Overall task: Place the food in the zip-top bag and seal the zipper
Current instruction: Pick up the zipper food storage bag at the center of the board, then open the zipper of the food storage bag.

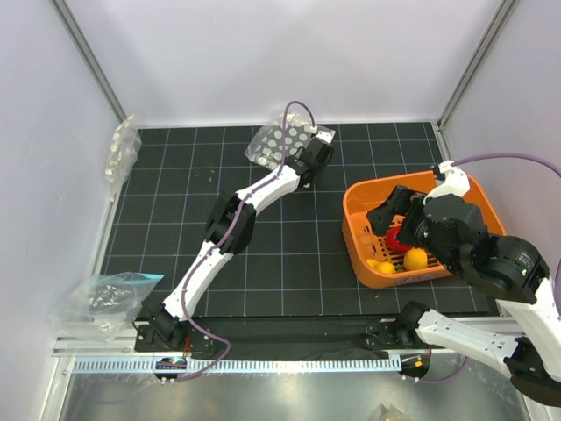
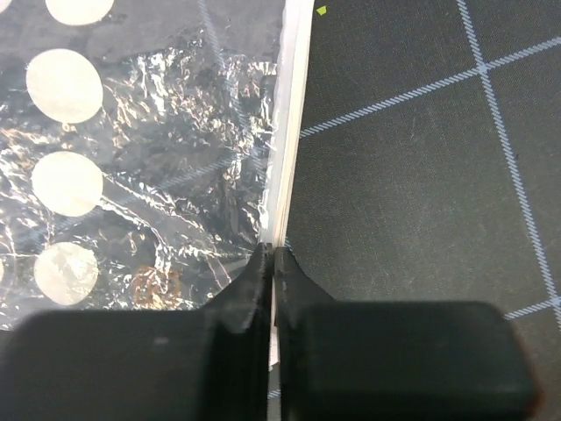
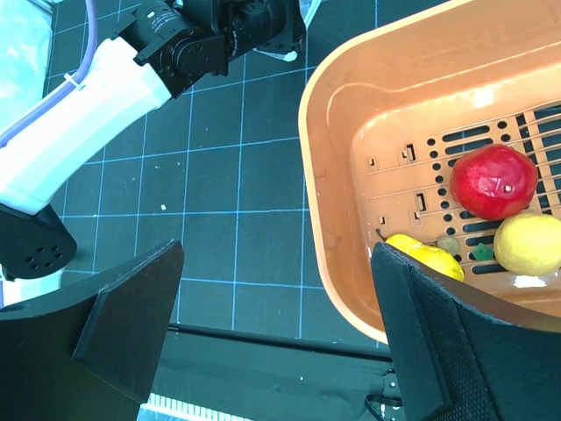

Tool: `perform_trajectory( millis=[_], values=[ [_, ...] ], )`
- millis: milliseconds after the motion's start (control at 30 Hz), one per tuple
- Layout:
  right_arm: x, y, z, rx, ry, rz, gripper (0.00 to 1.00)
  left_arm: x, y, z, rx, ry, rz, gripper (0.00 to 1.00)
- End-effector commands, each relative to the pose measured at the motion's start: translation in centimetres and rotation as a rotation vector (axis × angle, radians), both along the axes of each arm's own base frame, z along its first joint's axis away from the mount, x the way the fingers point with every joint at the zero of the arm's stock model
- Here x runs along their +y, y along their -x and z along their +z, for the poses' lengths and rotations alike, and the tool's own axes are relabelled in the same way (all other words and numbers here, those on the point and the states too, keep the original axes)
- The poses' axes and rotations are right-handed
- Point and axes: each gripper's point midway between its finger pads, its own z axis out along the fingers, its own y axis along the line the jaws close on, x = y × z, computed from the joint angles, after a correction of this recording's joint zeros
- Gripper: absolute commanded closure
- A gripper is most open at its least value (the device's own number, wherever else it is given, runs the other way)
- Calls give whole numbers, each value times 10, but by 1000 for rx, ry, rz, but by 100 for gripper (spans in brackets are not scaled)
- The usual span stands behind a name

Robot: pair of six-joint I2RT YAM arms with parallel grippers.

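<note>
top view
bag location: the clear flat plastic zip-top bag (image 1: 282, 140), printed with white dots, lies at the far side of the black gridded worktop (image 1: 175, 202), well apart from the food.
food location: a red round toy fruit (image 1: 399, 239), a yellow toy fruit (image 1: 415, 259) and a smaller yellow toy fruit (image 1: 386, 266) sit in the orange slotted plastic basket (image 1: 351, 224) on the right. none is in the bag yet.
left arm: the white left arm (image 1: 263, 189) reaches out to the bag's right-hand edge.

left wrist view
left end effector: the left end effector (image 2: 273, 263) is clenched, its black fingers (image 2: 237, 298) pinched on the narrow whitish zipper (image 2: 292, 132) along the bag's edge.
bag handling: thin, crinkled film. i'd judge it light, limp and slippery, apt to sag or fold. the zipper looks the stiffest part, so that edge seems the sound place to hold.

right wrist view
right end effector: the right end effector (image 3: 276, 254) is released, jaws wide, grasping nothing. it hangs over the basket's rim, with one finger above the worktop and the other above the basket's inside.
food handling: small, smooth and round. probably light, hard and ready to roll, so best taken across the middle, one at a time.

writing: no brand, label or lettering can be read in any view.
</note>
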Motion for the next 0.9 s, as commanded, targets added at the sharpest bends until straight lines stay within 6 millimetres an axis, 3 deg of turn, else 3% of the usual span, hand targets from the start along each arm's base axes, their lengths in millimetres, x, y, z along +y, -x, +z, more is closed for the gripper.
perform_trajectory(
  millis=[0, 167, 200, 267, 367, 400, 433, 467, 500, 533, 633, 667, 700, 733, 767, 867],
  values=[
    [4, -4, -1, -2, -6, -6, 4, -4, -4, 28, -39, 39, 2, 100],
    [4, -3, -2, 0, -7, 1, 4, 1, 1, 49, -50, 46, 2, 100],
    [4, -3, -2, -1, -6, 0, 5, 1, 2, 65, -65, 63, 0, 100],
    [5, -3, -2, -2, -3, 6, 5, 7, 9, 71, -58, 60, 7, 100],
    [8, -4, -2, -2, -8, 17, 5, 14, 18, 106, -83, 91, 17, 100],
    [9, -4, -2, -2, -12, 19, 5, 20, 27, 100, -49, 99, 37, 100],
    [9, -4, -3, -2, -11, 21, 5, 21, 34, 119, -58, 131, 34, 100],
    [11, -4, -3, -3, -17, 24, 5, 22, 41, 126, -52, 148, 33, 100],
    [11, -3, -3, -5, -23, 26, 5, 29, 53, 113, -15, 134, 49, 100],
    [10, -3, -6, -3, -21, 22, 5, 33, 60, 134, -34, 157, 53, 100],
    [13, -3, -8, -3, -33, 35, 5, 43, 86, 129, -7, 132, 54, 100],
    [15, -3, -9, -2, -35, 37, 5, 47, 93, 148, -28, 151, 51, 100],
    [18, -1, -12, 9, -43, 51, 5, 47, 102, 155, -35, 154, 45, 100],
    [21, -2, -18, 26, -35, 57, 5, 53, 112, 148, -16, 142, 51, 100],
    [23, -2, -21, 37, -34, 63, 5, 57, 120, 168, -37, 174, 51, 100],
    [38, -5, -28, 72, -49, 93, 9, 68, 146, 184, -34, 217, 60, 100]
  ],
)
